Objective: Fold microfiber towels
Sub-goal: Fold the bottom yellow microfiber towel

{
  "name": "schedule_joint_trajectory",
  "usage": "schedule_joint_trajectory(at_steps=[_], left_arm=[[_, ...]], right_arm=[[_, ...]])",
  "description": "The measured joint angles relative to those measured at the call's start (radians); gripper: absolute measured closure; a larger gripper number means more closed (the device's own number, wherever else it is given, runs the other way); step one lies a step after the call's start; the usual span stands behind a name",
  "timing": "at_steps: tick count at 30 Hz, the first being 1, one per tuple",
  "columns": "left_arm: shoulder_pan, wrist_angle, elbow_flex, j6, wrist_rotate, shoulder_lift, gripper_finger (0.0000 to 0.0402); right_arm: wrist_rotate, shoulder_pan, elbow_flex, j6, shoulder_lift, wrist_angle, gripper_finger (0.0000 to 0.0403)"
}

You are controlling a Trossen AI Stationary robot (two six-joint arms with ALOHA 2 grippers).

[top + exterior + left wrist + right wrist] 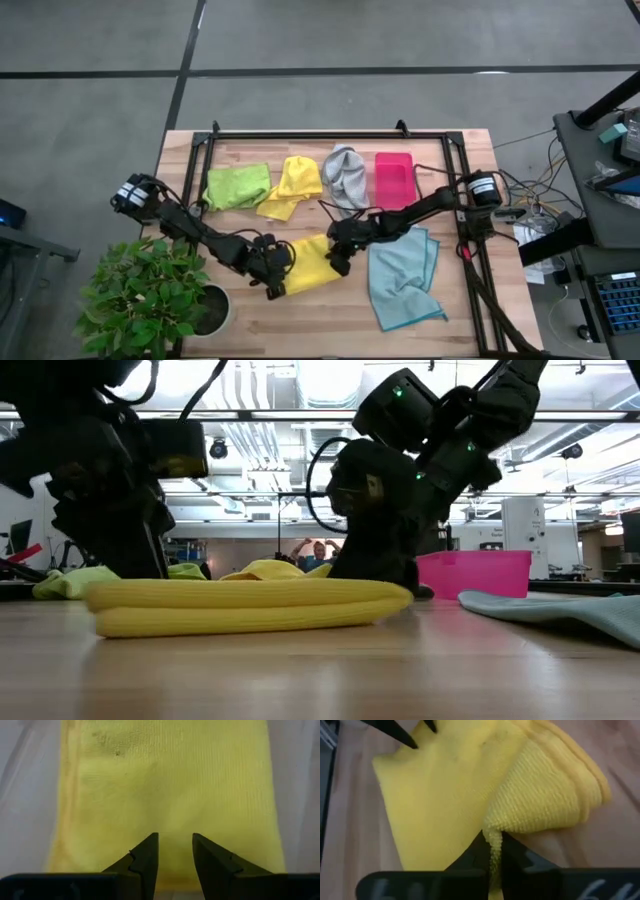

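A yellow microfiber towel [306, 263] lies folded over in thick layers [240, 605] on the wooden table near its front middle. My left gripper [175, 842] stands open at the towel's near-left end [275, 285], fingers slanting down over the cloth. My right gripper [492, 845] is shut on the towel at its right side [338, 262]. In the right wrist view the left gripper's fingertips [402, 734] show at the towel's opposite end. My left gripper's fingertips [150, 845] stand on or just over the towel's top layer near its end; whether they touch it I cannot tell. My right gripper pinches a small bit of the towel's edge [493, 832] between its two fingers, slanting down from the table's right. The cloth rises in a small peak at the fingers. The rest of the towel lies on the table.
Along the far side lie a lime green towel [237, 186], another yellow towel [292, 187], a grey towel [346, 177] and a pink tray [394, 178]. A light blue towel [402, 275] lies front right. A potted plant [150, 295] stands on the table's front left corner.
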Motion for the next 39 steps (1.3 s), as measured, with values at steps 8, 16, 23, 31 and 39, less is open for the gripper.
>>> schedule_joint_trajectory(at_steps=[8,16,23,31,39], left_arm=[[0.000,0.000,0.001,0.033,-0.003,-0.028,0.0297],[-0.006,0.003,-0.017,0.010,-0.003,-0.014,0.0297],[-0.007,0.152,-0.031,0.048,-0.042,0.038,0.0297],[-0.011,0.360,-0.061,0.081,-0.088,0.140,0.0297],[-0.009,0.384,-0.061,0.114,-0.119,0.152,0.0297]], right_arm=[[0.008,-0.053,0.000,-0.089,-0.148,-0.326,0.0393],[0.010,-0.078,0.001,-0.103,-0.246,-0.504,0.0394],[0.035,-0.080,0.038,-0.098,-0.231,-0.570,0.0394],[0.162,-0.075,0.201,-0.124,-0.152,-0.805,0.0394],[0.196,-0.046,0.363,-0.139,-0.060,-0.944,0.0394]])
